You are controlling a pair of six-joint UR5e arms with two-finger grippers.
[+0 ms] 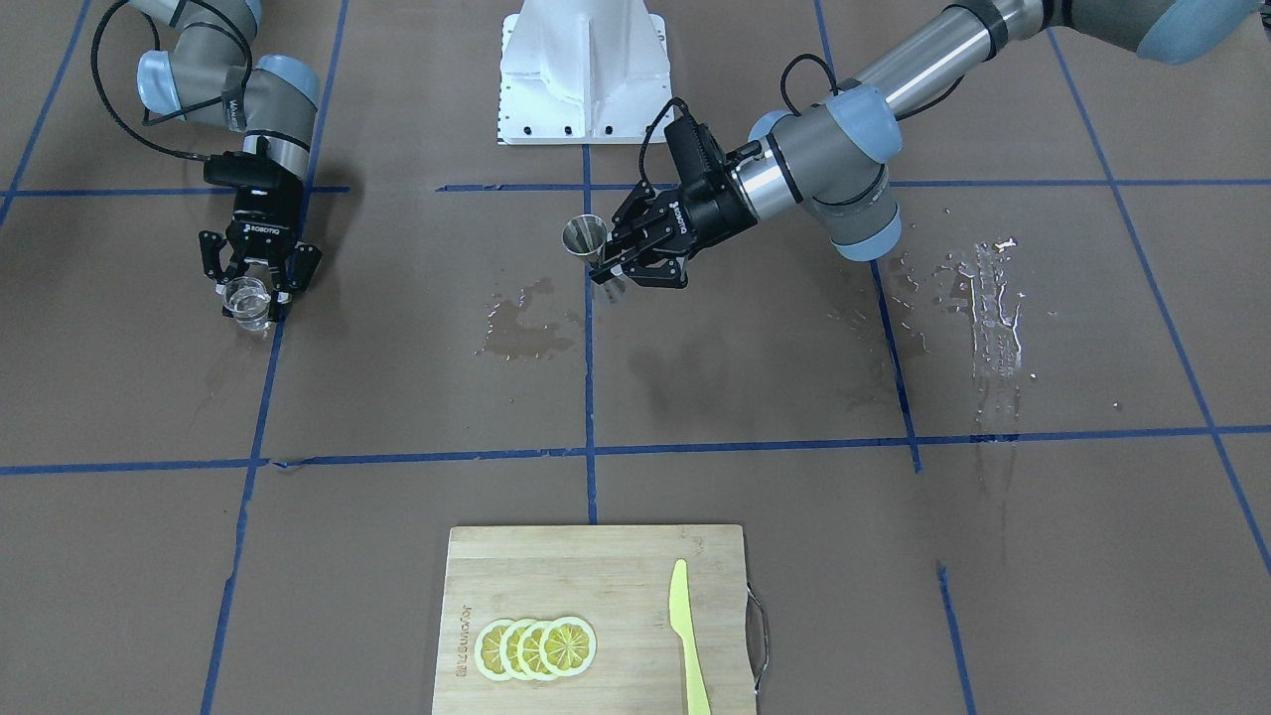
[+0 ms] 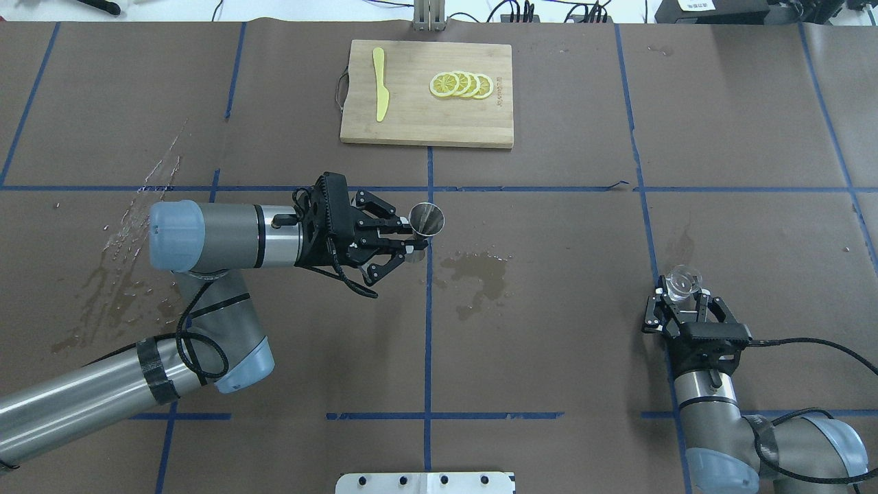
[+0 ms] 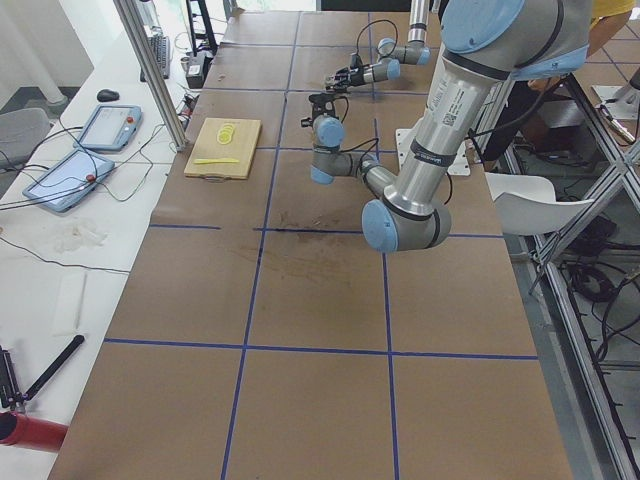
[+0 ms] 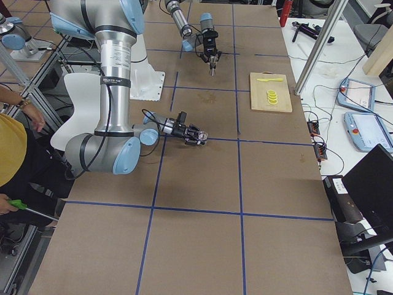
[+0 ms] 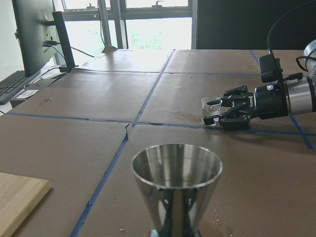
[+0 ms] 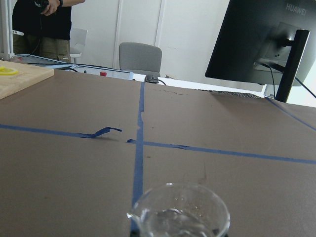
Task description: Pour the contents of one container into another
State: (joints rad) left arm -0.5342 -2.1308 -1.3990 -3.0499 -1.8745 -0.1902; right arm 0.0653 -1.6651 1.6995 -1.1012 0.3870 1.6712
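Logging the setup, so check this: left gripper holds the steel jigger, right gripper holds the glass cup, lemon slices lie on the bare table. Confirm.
Wrong on the lemon slices: they lie on the cutting board, not the bare table, as the overhead exterior view shows. The rest stands: the left gripper holds the steel jigger, the right gripper the glass cup.

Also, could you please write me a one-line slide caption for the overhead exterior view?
Left gripper grips the steel jigger at centre; right gripper grips the glass cup, well apart.
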